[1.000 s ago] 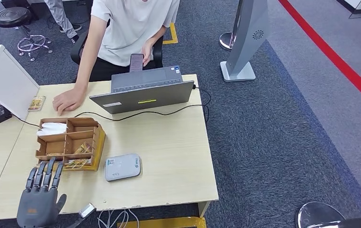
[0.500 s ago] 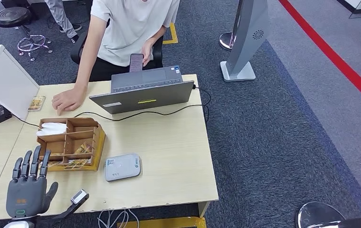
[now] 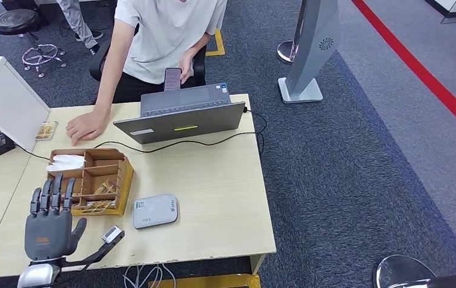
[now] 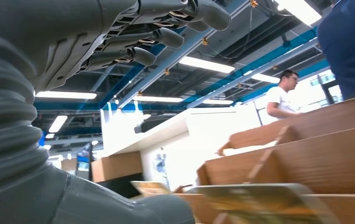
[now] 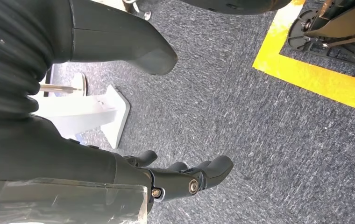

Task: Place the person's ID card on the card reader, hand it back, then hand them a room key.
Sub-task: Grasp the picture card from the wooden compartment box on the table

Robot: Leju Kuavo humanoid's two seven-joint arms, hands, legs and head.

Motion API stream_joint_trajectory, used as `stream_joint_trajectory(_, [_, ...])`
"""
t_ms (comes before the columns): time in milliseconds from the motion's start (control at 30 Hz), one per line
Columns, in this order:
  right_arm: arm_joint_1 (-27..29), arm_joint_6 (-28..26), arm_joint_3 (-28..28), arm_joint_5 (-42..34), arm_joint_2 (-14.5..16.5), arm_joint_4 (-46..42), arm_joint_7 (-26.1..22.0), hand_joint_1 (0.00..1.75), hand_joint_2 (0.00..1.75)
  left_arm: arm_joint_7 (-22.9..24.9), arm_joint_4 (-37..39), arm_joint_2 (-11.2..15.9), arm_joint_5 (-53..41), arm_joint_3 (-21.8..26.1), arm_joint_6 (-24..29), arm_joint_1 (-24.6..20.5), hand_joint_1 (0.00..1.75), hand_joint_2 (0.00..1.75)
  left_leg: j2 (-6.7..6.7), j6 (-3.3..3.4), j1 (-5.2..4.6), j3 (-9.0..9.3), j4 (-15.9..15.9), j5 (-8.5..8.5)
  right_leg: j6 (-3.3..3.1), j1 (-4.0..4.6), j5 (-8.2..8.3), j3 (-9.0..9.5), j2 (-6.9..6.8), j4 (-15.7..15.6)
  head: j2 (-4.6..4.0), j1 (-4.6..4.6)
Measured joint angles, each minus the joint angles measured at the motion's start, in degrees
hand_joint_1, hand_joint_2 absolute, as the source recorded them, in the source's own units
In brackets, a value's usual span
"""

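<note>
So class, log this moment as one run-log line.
left hand: open, raised beside wooden organizer | right hand: empty, hanging over carpet | card reader: bare | person's hand: on table

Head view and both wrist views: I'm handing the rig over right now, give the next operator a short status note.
Left hand: open, empty, raised near the wooden organizer.
Right hand: empty, fingers loosely curled, hanging over the carpet.
Card reader: on the table, nothing on it.
A card lies by the person's hand; more cards sit in the organizer.
Done: nothing visible. Left: read ID, return it, hand over key.
</note>
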Motion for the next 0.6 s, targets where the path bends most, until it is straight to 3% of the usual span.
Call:
stream_joint_trajectory(233, [-0.12,0.41,0.29,0.82,0.00,0.00,-0.15,0.00,1.75,0.30,4.77,-1.40,0.00,-4.88,0.05,-3.05,0.00,1.75,0.03,0.00,0.00,-0.01,0.01,-0.01,0.00,-0.01,0.00,-0.02,0.02,0.00,0.00,0.00])
stream_joint_trajectory(600, [-0.17,0.56,0.40,0.91,0.00,0.01,-0.25,0.00,1.75,-3.61,9.40,-3.71,0.00,-5.30,0.11,-4.59,0.00,1.75,0.02,0.00,0.02,-0.01,0.01,-0.01,0.00,0.00,0.00,-0.02,0.02,0.00,0.00,-0.01])
